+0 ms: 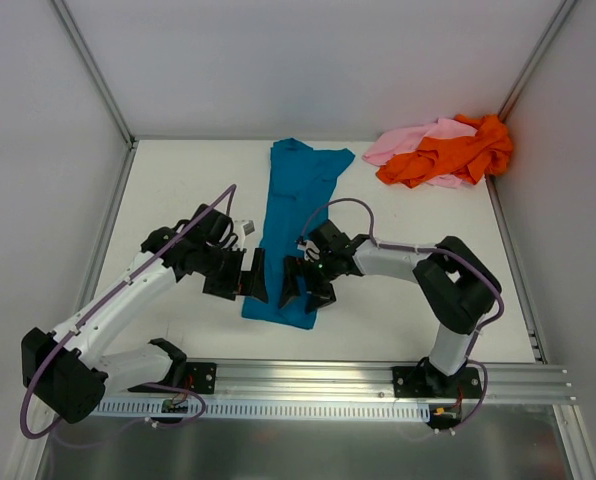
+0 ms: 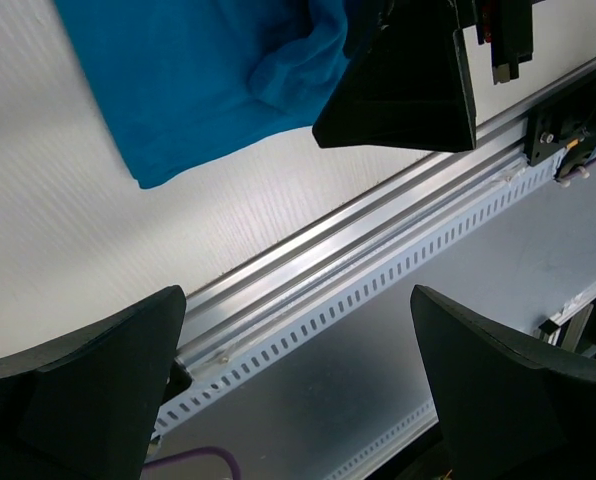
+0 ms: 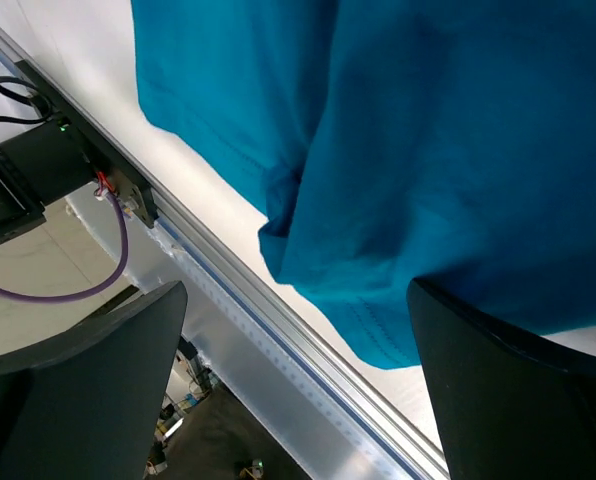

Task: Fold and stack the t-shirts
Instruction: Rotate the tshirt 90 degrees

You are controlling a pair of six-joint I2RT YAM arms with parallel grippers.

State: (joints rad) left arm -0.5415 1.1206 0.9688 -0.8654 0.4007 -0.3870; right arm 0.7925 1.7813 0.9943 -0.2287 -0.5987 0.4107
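Note:
The teal-blue t-shirt [image 1: 290, 225] lies as a long narrow strip down the middle of the table, its near end wrinkled [image 3: 428, 150] [image 2: 198, 90]. My left gripper [image 1: 250, 280] hovers open at that end's left edge, nothing between its fingers [image 2: 293, 330]. My right gripper [image 1: 300, 285] is open over the same end's right part, its jaws wide and empty [image 3: 298, 330]. The orange t-shirt [image 1: 448, 152] is crumpled on top of the pink t-shirt [image 1: 408, 138] in the back right corner.
White walls with metal corner posts [image 1: 93, 70] enclose the table. The aluminium rail [image 1: 378, 378] carrying both arm bases runs along the near edge [image 2: 358, 250] [image 3: 278, 340]. A finger of the right gripper [image 2: 408, 90] shows in the left wrist view.

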